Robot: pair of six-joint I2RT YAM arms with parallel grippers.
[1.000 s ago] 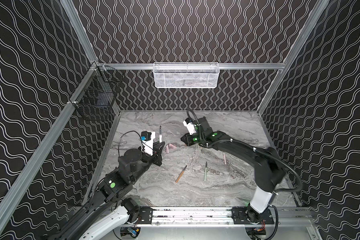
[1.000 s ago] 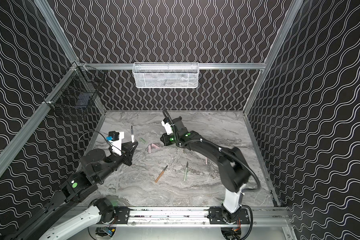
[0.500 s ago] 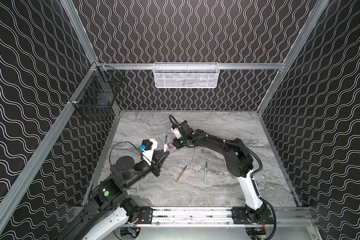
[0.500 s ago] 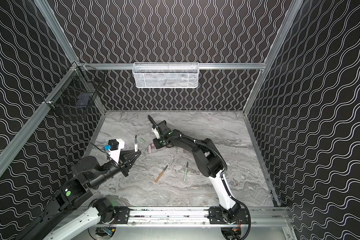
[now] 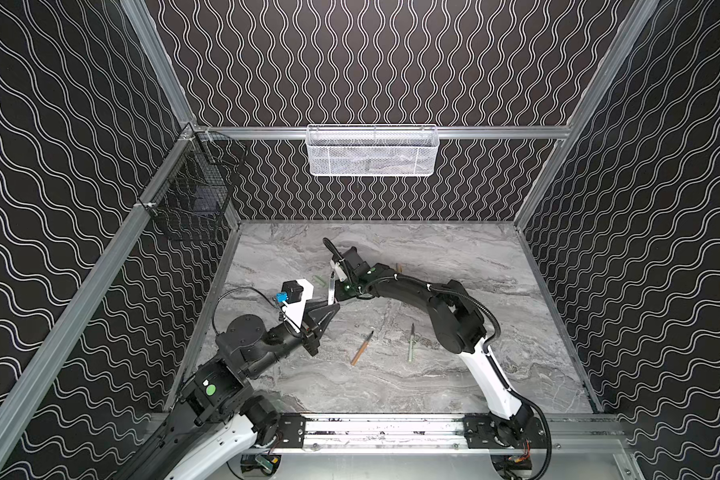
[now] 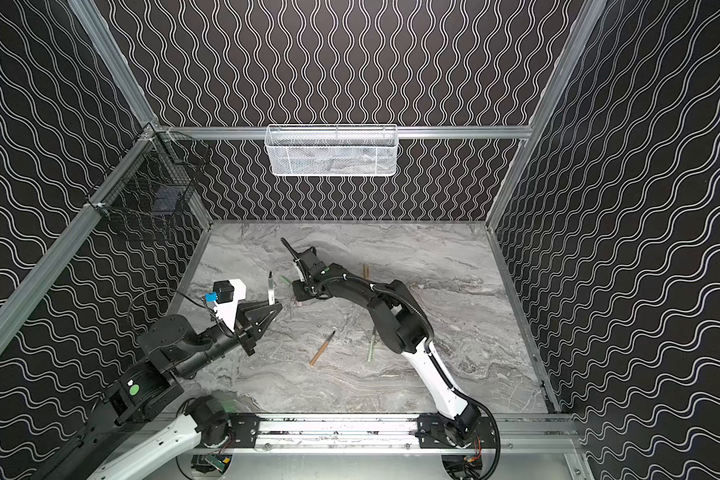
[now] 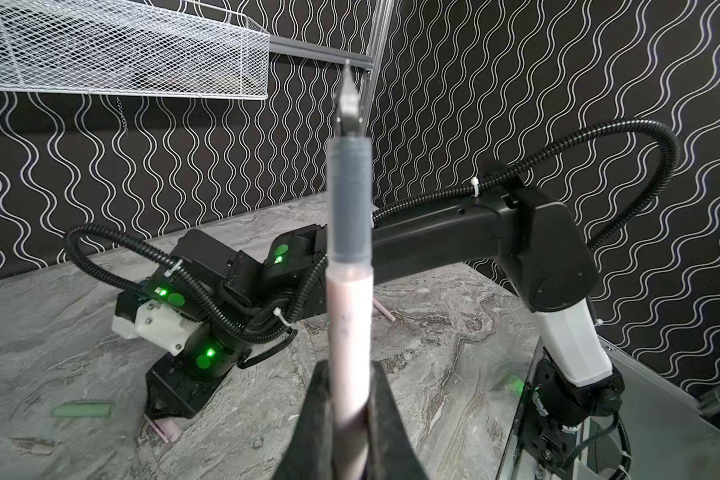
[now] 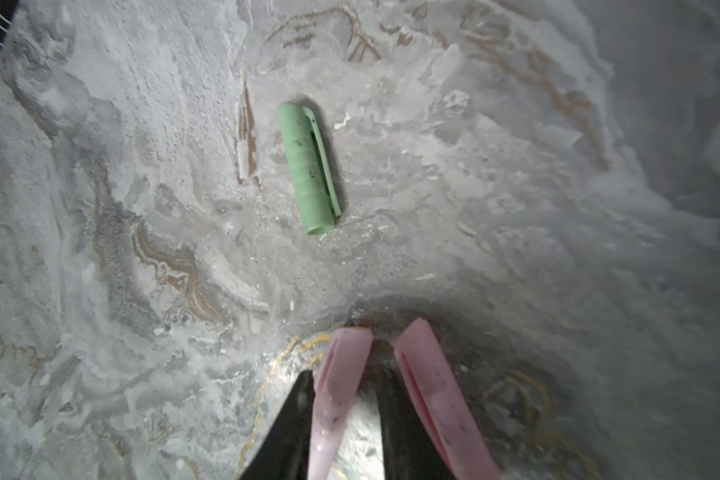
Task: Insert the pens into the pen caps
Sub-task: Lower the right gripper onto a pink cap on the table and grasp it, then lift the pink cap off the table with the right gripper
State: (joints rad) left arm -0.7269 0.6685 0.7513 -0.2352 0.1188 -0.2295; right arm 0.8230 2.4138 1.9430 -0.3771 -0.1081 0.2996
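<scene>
In both top views the left gripper [image 5: 332, 308] holds a pink pen [image 5: 330, 288] upright, dark tip up. The right gripper [image 5: 340, 296] is down at the marble table [image 5: 454, 382] just beyond it. A tan-orange pen [image 5: 362, 348] and a pale green pen [image 5: 410, 343] lie flat nearer the front, well apart from both grippers. The left wrist view shows the two dark fingers [image 7: 319, 419] clamped on the pink barrel, and a green cap [image 7: 83, 409] lying flat near the right gripper. The right wrist view shows that gripper's jaws parted astride one pink cap [image 8: 338, 390], with a gap on one side. A second pink cap [image 8: 435, 395] lies just outside them, and the green cap lies farther ahead.
</scene>
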